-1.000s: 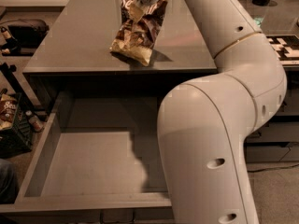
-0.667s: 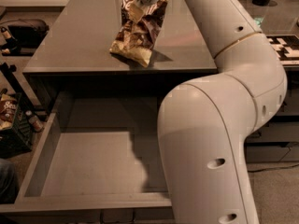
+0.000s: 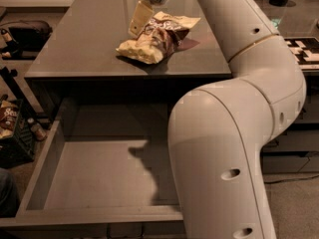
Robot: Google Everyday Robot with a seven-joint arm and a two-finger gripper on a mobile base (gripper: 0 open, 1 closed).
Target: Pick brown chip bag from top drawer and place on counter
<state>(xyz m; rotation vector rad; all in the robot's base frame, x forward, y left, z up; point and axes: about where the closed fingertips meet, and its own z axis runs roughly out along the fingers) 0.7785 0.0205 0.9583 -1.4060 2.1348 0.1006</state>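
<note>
The claw (image 3: 145, 23) hangs over the far side of the worktop (image 3: 75, 44), at the top of the view, and it is released, gripping nothing; one pale finger (image 3: 140, 18) slants down just beside the upper left edge of the brown chip bag (image 3: 158, 36). The bag lies flat on the worktop, close to the front edge, with its long side running from lower left to upper right. Its middle is crinkled brown with light lettering I can't read from here, and both ends are cream-yellow, the nearer one puffed and rumpled. It casts a dark shadow on the glossy grey surface beneath it. Below the worktop's front edge the top drawer (image 3: 99, 214) stands pulled wide open, showing a flat pale-grey floor and low sides. The big white arm (image 3: 234, 133) bends up across the right side, its shadow falling on the drawer floor
</note>
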